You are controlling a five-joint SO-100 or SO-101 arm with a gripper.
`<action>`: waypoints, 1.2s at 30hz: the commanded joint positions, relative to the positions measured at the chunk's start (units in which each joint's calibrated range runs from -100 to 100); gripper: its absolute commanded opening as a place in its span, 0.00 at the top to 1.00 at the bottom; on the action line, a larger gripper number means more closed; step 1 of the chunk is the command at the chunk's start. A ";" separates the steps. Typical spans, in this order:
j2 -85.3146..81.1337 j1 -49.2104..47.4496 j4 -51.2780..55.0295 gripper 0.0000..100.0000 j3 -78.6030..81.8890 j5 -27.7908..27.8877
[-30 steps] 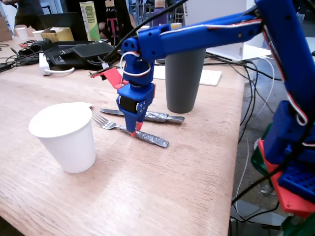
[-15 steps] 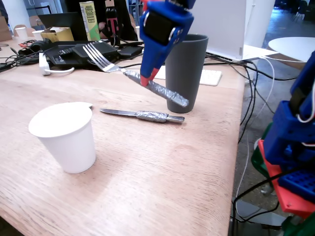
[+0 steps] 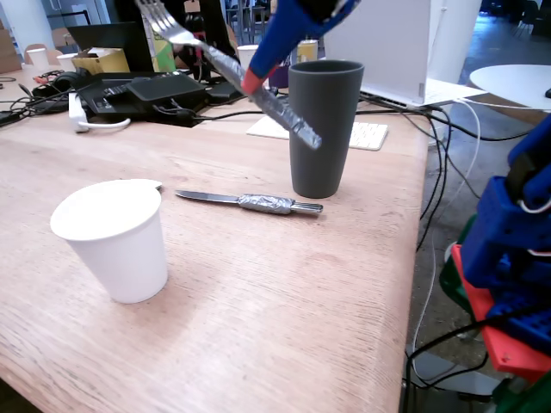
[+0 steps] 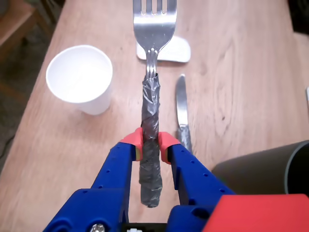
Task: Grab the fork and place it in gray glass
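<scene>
The counter (image 3: 258,301) holds the gray glass (image 3: 323,129), which is empty of the fork (image 3: 232,69). The fingers (image 4: 150,141) squeeze its foil handle, holding it high beside the glass. The grab is done; dropping it in is left.

In the fixed view, the paper cup (image 3: 114,237) stands at lower left of the table (image 3: 258,327), the knife (image 3: 250,202) lies at centre, and the glass (image 3: 323,129) stands just behind the knife's right end. The fork (image 3: 228,69) hangs tilted at upper centre, clamped in the gripper (image 3: 251,83), left of the glass rim.
</scene>
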 commanded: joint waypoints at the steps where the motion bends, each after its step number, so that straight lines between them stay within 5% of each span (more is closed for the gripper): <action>1: -8.03 -0.12 -8.07 1.00 3.00 0.78; 9: -8.72 2.25 -22.85 1.00 2.06 0.88; 24: -14.72 33.04 -36.48 1.00 3.19 5.76; 36: -5.97 33.72 -43.78 1.00 18.20 5.76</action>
